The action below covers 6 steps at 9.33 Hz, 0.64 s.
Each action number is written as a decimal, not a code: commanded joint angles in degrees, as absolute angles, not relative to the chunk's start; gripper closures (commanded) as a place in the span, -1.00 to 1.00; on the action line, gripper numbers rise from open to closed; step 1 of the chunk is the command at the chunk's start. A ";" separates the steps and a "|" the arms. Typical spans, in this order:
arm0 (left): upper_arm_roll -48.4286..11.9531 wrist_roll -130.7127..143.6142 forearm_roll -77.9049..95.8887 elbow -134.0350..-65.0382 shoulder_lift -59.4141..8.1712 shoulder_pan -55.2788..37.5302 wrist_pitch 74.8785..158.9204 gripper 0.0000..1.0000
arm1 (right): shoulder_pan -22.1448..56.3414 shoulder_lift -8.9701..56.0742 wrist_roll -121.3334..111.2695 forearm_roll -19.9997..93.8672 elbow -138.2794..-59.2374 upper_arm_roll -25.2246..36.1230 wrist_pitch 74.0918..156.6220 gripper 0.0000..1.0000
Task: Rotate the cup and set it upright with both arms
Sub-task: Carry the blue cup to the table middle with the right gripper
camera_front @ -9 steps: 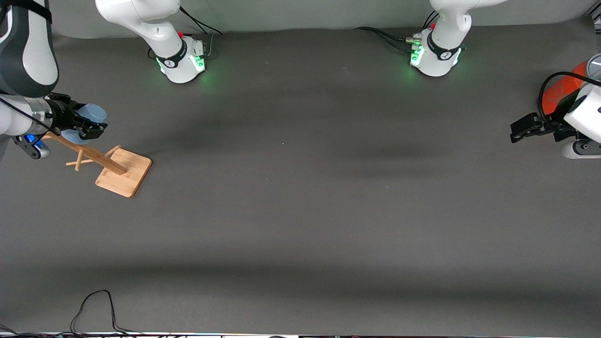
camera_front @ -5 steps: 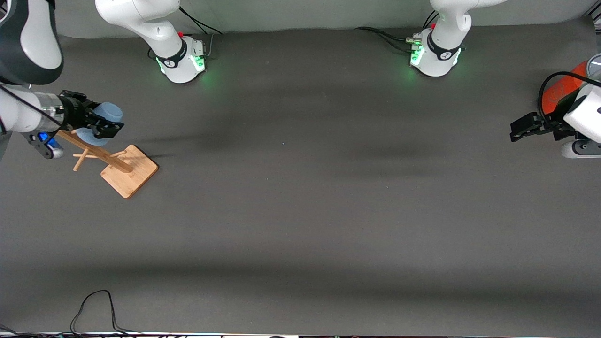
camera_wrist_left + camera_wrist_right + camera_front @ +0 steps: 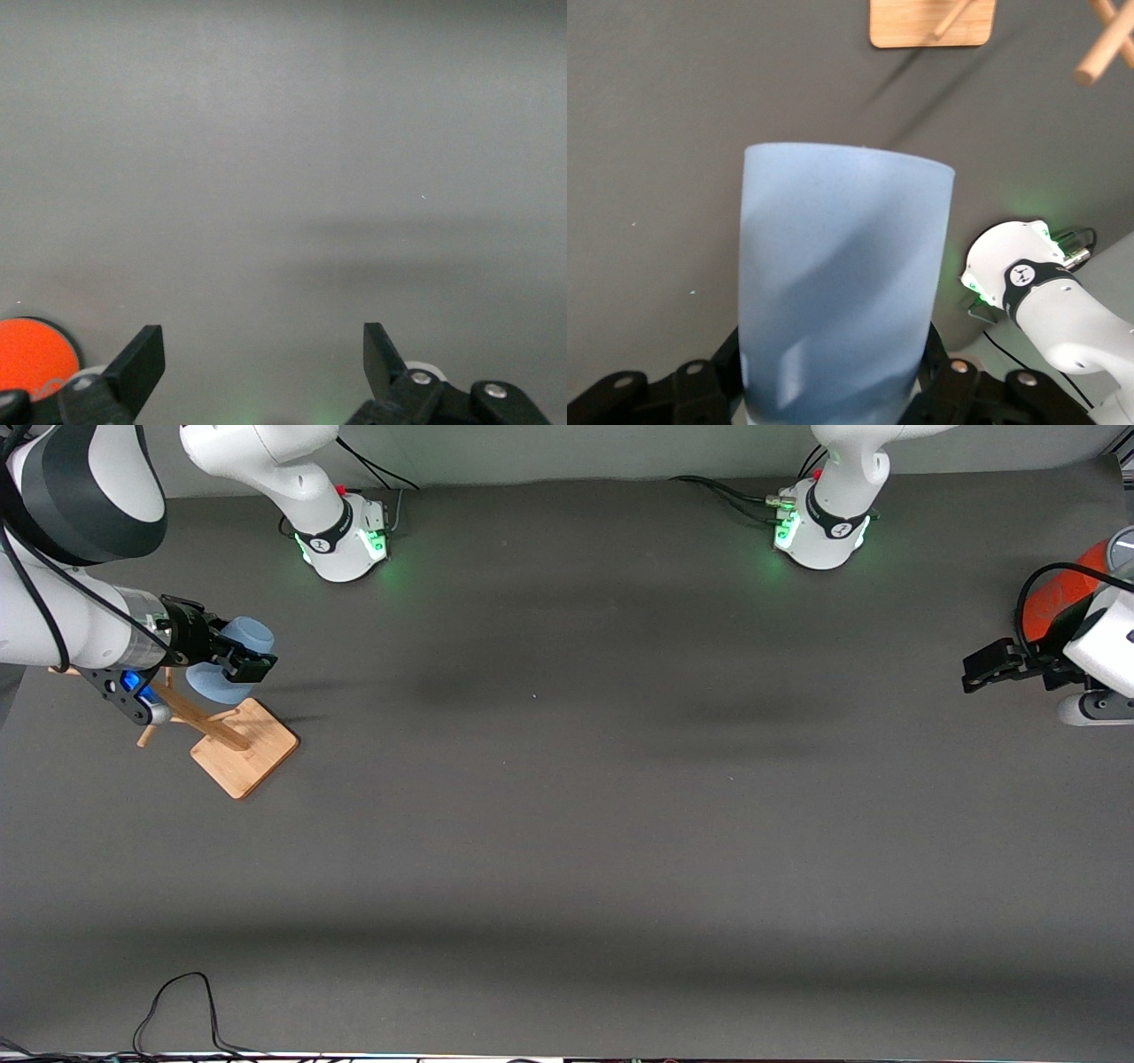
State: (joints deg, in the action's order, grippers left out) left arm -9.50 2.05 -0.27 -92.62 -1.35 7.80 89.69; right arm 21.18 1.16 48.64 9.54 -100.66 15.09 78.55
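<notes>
Cup (image 3: 232, 657) gripped in right pincer (image 3: 237, 657) (sideways), left pincer (image 3: 974, 676) spread, waiting.

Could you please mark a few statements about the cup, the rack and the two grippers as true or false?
1. The right gripper is shut on the cup. True.
2. The cup stands upright on the table. False: it is held in the air, lying sideways over the table beside the wooden rack.
3. The left gripper is open and holds nothing. True: its fingers stand wide apart over bare table.
4. The cup hangs on a rack peg. False: it is clear of the rack, in the right gripper.
5. The left gripper is beside the rack. False: it waits at the left arm's end of the table, by the orange cylinder.
</notes>
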 commanded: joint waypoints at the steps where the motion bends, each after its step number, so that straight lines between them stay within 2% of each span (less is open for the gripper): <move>1: -9.49 1.32 0.70 -90.62 -2.11 7.12 89.73 -1.00 | 23.90 7.27 48.34 13.51 -93.37 15.29 78.13 0.54; 3: -9.49 1.23 0.70 -89.56 -2.98 7.29 89.74 -1.00 | 28.28 14.38 45.88 15.64 -84.85 15.29 79.36 0.54; 6: -9.49 1.32 0.35 -89.39 -2.99 7.21 89.74 -1.00 | 34.88 23.17 43.33 23.77 -82.79 15.21 94.07 0.55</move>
